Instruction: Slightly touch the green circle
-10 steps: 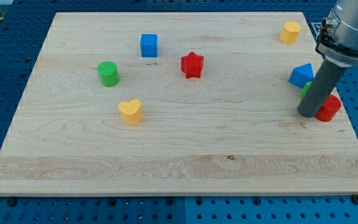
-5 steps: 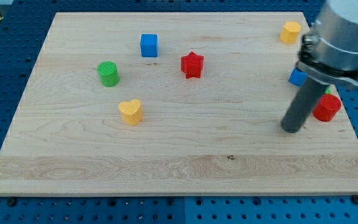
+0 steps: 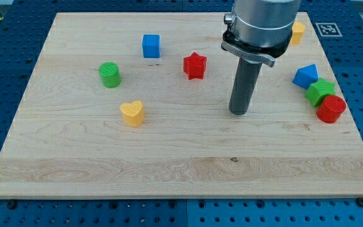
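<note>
The green circle (image 3: 109, 74) is a round green block at the view's left on the wooden board (image 3: 106, 164). My tip (image 3: 237, 112) rests on the board right of centre, far to the right of the green circle and a little lower in the view. The red star (image 3: 195, 65) lies between them, up and left of the tip. The yellow heart (image 3: 132, 113) sits below and right of the green circle. My tip touches no block.
A blue cube (image 3: 150, 45) is at the top, left of centre. At the right edge a blue block (image 3: 305, 76), a green block (image 3: 321, 91) and a red cylinder (image 3: 331, 109) cluster together. A yellow block (image 3: 297, 31) is partly hidden behind the arm at top right.
My tip has slid left across the board, away from the cluster at the right edge toward the centre. The green block there is now uncovered. No block has visibly moved.
</note>
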You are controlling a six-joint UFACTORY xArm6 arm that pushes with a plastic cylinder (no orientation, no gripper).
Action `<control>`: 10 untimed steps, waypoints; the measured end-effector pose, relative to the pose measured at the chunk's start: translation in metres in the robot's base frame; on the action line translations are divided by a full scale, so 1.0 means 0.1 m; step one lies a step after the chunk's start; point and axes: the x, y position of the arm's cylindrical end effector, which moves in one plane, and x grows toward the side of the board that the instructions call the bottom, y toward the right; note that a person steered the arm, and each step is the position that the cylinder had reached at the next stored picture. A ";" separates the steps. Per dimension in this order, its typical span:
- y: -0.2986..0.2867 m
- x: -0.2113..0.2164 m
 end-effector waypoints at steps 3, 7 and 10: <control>-0.52 -0.01; -0.95 -0.17; -1.48 -0.34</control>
